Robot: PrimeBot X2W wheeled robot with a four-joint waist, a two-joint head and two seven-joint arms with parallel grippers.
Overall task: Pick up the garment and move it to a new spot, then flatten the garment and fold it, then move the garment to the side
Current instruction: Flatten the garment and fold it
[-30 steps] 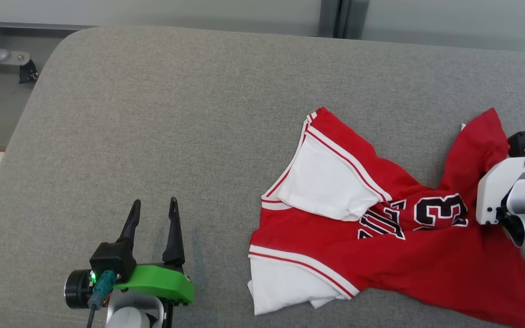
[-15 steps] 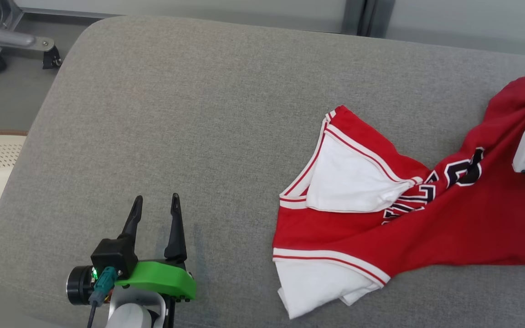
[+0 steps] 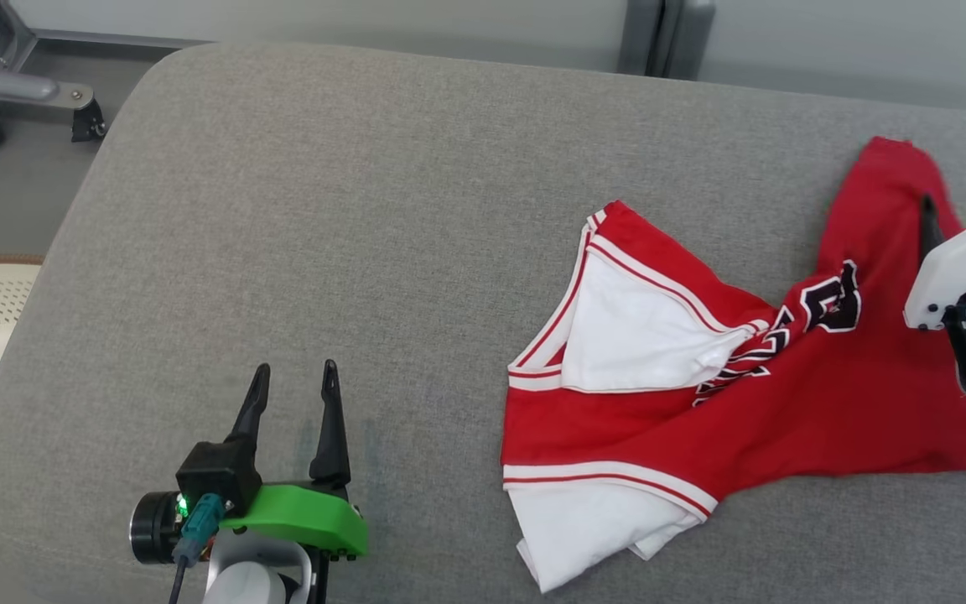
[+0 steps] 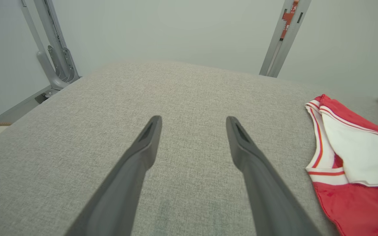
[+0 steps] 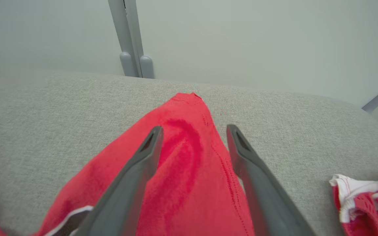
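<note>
I see the red and white sleeveless jersey with black numerals [image 3: 743,403] lying crumpled on the right half of the grey fabric-covered bench [image 3: 324,210]. Its white inner side is turned out toward the bench's middle. A white-trimmed hem sits close to the near edge, and one plain red corner stretches toward the far right corner.

My right gripper [image 3: 963,214] hangs over that red corner by the right edge. In its wrist view, the right gripper [image 5: 194,128] has its two dark fingers spread wide, with the red cloth [image 5: 182,170] lying loose beneath them, not pinched.

My left gripper [image 3: 295,369] sits near the bench's near edge, left of the jersey and well apart from it. Its fingers are also wide apart over bare fabric, holding nothing.

Off the far left corner stands a grey metal frame leg on a caster [image 3: 22,92].
</note>
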